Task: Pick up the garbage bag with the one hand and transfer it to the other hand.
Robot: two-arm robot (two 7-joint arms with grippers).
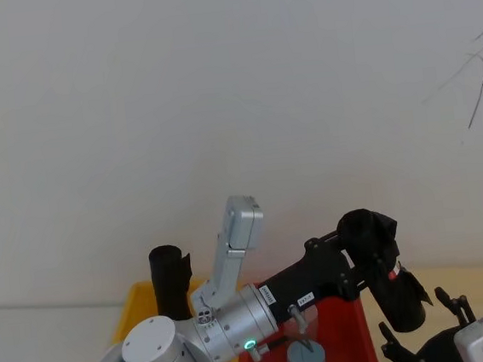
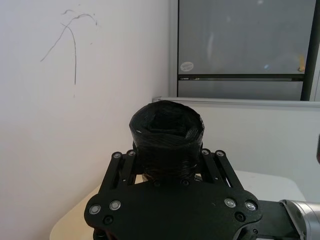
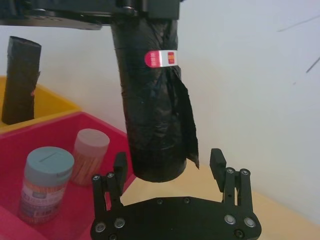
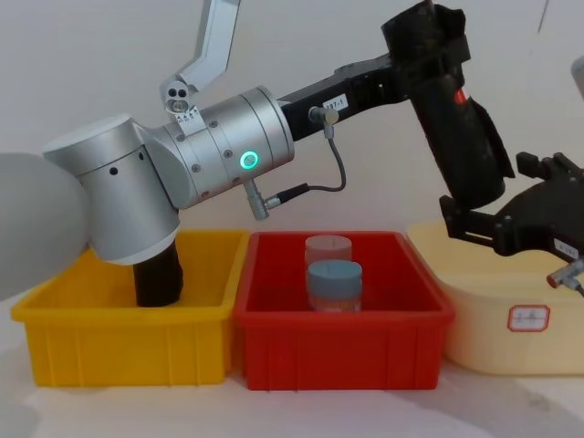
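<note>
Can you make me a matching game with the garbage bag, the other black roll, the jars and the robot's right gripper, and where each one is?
Things:
1. garbage bag
2. other black roll
3. jars
4. right gripper

Places or states:
A. standing in the yellow bin
B. open, at the bag's lower end
C. held up in the air by the left gripper
D. in the red bin

Pairs: 1-C, 2-A, 3-D, 4-B

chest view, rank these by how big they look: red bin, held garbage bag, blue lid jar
1. red bin
2. garbage bag
3. blue-lidded jar, clearly smallest, with its lower part hidden behind the bin wall
</note>
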